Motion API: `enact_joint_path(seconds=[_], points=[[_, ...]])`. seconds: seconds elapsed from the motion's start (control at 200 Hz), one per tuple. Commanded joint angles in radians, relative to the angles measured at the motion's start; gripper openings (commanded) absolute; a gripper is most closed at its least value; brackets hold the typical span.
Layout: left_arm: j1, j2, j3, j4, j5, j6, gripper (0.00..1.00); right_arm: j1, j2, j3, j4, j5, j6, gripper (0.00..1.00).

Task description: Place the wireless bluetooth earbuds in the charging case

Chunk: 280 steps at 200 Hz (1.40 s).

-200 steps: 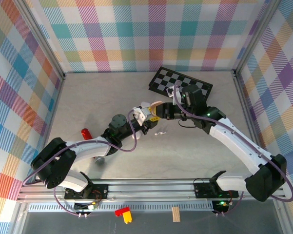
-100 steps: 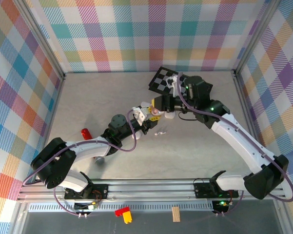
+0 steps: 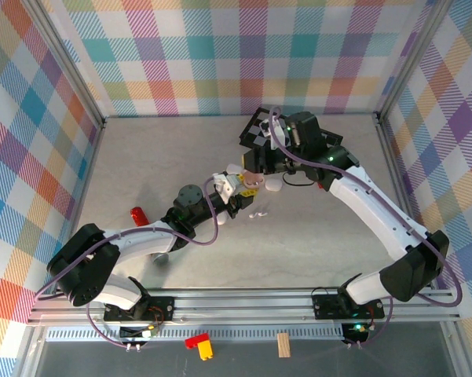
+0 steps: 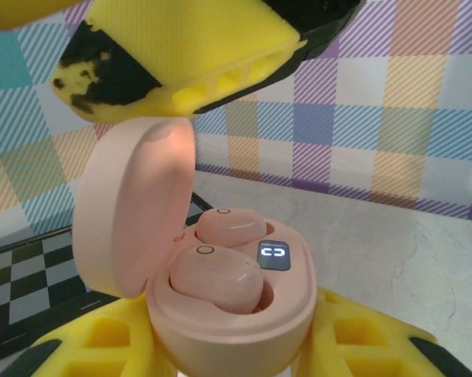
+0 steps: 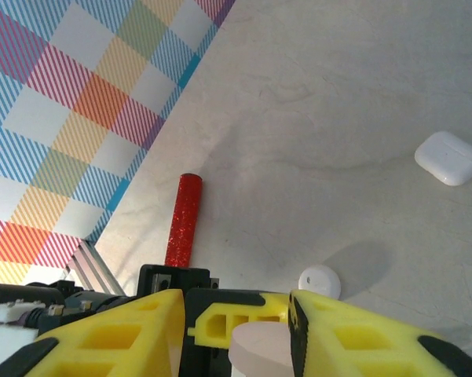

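Left tool (image 4: 228, 357) clamps the open pink plastic charging case (image 4: 220, 330), both pink earbuds (image 4: 216, 279) seated; right tool (image 5: 237, 306), jaws parted, has pulled back toward the far edge of the surface (image 3: 157, 157).

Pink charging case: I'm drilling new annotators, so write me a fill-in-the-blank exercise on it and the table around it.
The pink charging case has its lid ___.
Inside it sit ___ pink earbuds.
The stick lying on the table is ___.
Missing words: open; two; red.
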Motion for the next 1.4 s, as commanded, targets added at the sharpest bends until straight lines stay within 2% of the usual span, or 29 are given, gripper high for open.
enact_joint_path(seconds=[0.0,0.165,0.32,0.51,0.64,0.75,0.93,1.145,1.28,1.395], points=[[0.002,-0.016,0.002,0.083,0.017,-0.017,0.29,-0.004,-0.044,-0.030,-0.053,0.003,-0.011,0.40],[0.003,-0.017,0.018,0.075,0.023,-0.023,0.29,-0.010,-0.102,-0.083,-0.063,0.008,-0.015,0.40],[0.003,-0.017,0.021,0.073,0.025,-0.029,0.29,-0.056,-0.212,-0.190,0.059,-0.004,0.063,0.43],[0.003,-0.015,0.036,0.085,-0.002,-0.107,0.29,-0.180,-0.272,-0.348,0.202,-0.174,0.228,0.58],[0.002,-0.021,0.044,0.085,0.007,-0.127,0.29,-0.198,-0.275,-0.430,0.335,-0.274,0.358,0.65],[0.002,-0.023,0.048,0.089,0.013,-0.131,0.29,-0.198,-0.253,-0.476,0.461,-0.352,0.466,0.67],[0.000,-0.021,0.047,0.112,0.024,-0.136,0.29,-0.198,-0.192,-0.517,0.648,-0.475,0.600,0.58],[0.002,-0.015,0.043,0.137,0.038,-0.152,0.29,-0.198,-0.142,-0.523,0.737,-0.511,0.666,0.54],[0.001,-0.014,0.042,0.137,0.037,-0.150,0.29,-0.198,-0.127,-0.533,0.790,-0.511,0.703,0.46],[0.001,-0.015,0.036,0.134,0.025,-0.149,0.32,-0.202,-0.122,-0.546,0.803,-0.501,0.713,0.34]])
